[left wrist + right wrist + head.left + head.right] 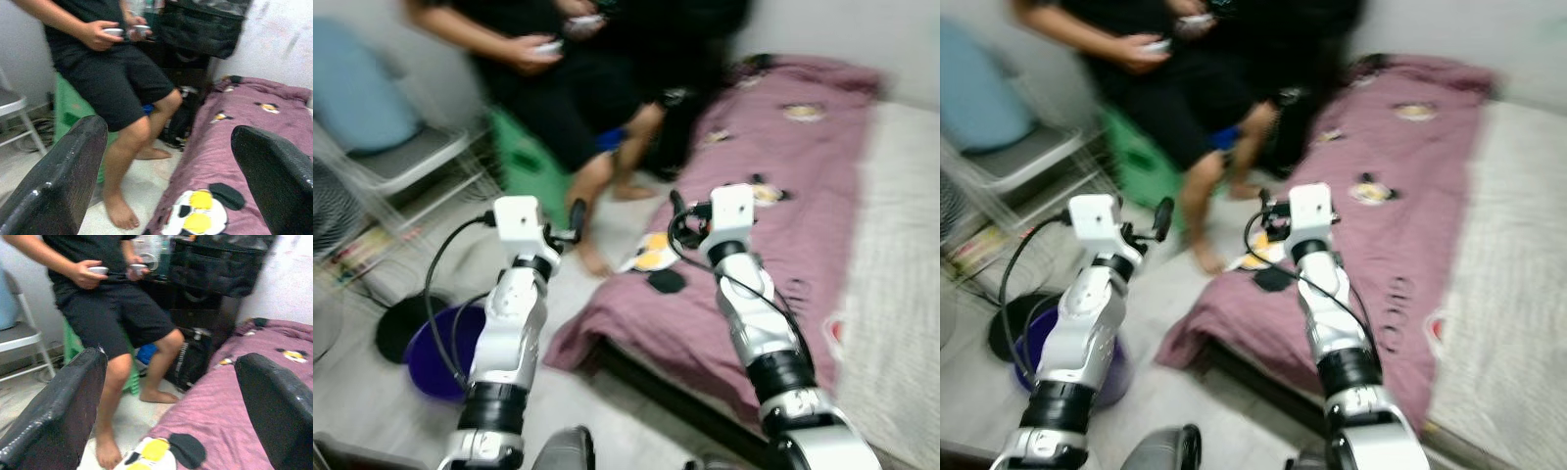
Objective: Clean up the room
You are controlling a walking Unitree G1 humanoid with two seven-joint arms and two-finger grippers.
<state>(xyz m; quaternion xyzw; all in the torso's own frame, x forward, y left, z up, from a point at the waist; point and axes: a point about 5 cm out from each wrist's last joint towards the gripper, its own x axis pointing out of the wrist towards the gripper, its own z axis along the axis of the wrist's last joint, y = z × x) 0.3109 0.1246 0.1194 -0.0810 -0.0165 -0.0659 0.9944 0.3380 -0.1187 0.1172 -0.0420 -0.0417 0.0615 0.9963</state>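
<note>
Blanket [783, 186], mauve, soft, rumpled, cartoon-printed, at right on mattress [901, 294]. Left gripper [171, 181] and right gripper [171, 411] raised mid-frame, jaws apart. Seated person [568, 88] upper left.

Even indoor light, head views motion-blurred (wrist views somewhat sharper).

Seated person [568, 88] on green stool [524, 162]
</note>
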